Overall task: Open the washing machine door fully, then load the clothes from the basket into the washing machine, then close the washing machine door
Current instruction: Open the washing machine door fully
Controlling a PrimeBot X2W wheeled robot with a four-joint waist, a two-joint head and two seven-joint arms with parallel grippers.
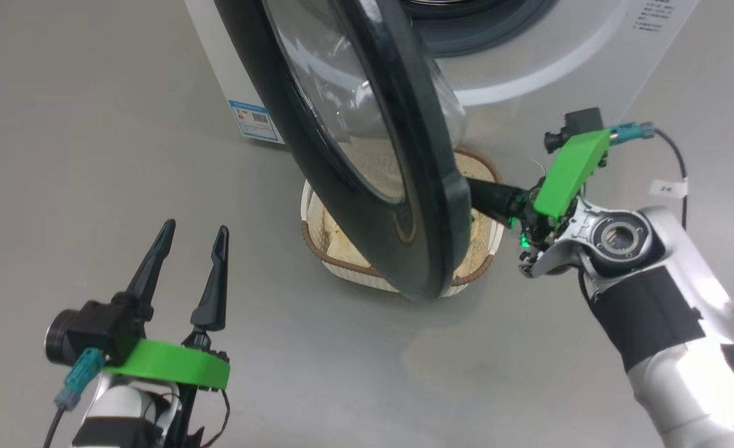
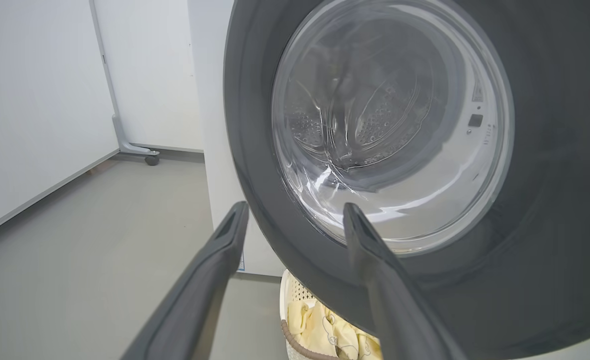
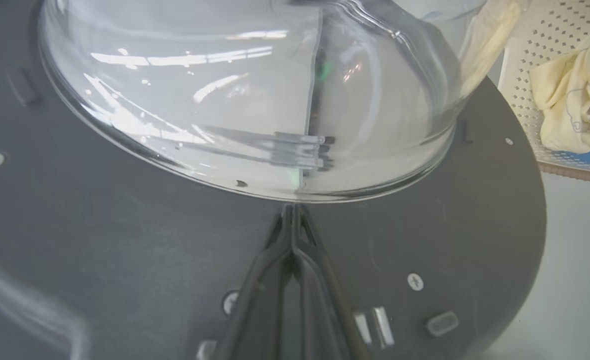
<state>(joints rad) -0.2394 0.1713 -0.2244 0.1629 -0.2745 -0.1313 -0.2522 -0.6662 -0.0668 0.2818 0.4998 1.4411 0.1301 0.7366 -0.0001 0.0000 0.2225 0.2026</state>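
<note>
The washing machine door (image 1: 417, 186) stands partly open, its black rim and glass bowl swung out over the basket (image 1: 342, 264). My right gripper (image 3: 292, 209) is shut, its tips touching the door's dark inner face (image 3: 125, 240) just below the glass bowl (image 3: 250, 100); in the head view its fingers (image 1: 494, 198) run behind the door's edge. My left gripper (image 1: 196, 227) hangs open and empty at the lower left, facing the door's outer side (image 2: 255, 150). Cream-yellow clothes (image 3: 570, 100) with a blue bit (image 3: 587, 157) lie in the basket. The washing machine (image 1: 529, 68) stands behind.
A blue sticker (image 1: 256, 121) marks the machine's lower front. The steel drum (image 2: 375, 115) shows through the door glass. White wall panels and a castor foot (image 2: 151, 159) stand left of the machine. Grey floor (image 1: 93, 155) surrounds the basket.
</note>
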